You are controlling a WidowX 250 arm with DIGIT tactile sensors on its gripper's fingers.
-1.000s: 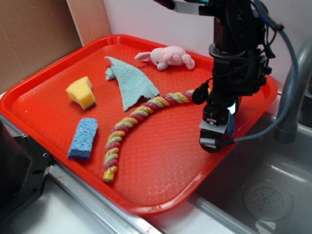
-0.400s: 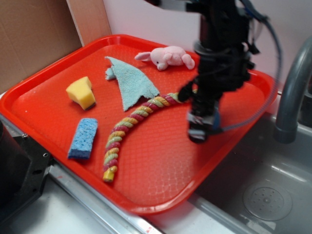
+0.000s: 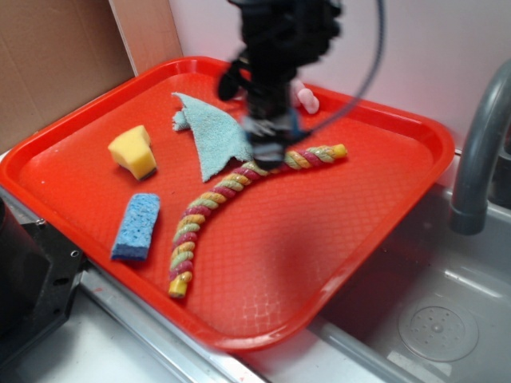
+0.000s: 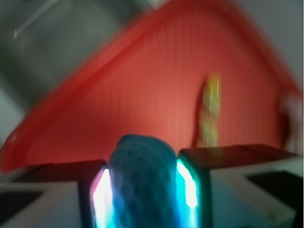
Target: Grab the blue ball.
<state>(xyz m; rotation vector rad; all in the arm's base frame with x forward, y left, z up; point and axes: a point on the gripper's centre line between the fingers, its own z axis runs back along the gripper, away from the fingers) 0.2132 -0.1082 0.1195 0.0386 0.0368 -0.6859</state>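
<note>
Exterior view: the blurred black gripper (image 3: 267,148) hangs over the red plastic tray (image 3: 383,215) — above the twisted multicoloured rope (image 3: 231,187), beside the teal cloth (image 3: 214,136).

Wrist view: the teal-blue knitted ball (image 4: 141,183) sits clamped between both fingers (image 4: 192,185) — each pad touching it, above the tray.

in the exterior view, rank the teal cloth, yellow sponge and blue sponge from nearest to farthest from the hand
The hand is blurred, shut on the blue ball.
1. Teal cloth: right beside it, toward the image left.
2. Yellow sponge: farther left on the red tray.
3. Blue sponge: farthest, near the tray's front-left edge.
</note>
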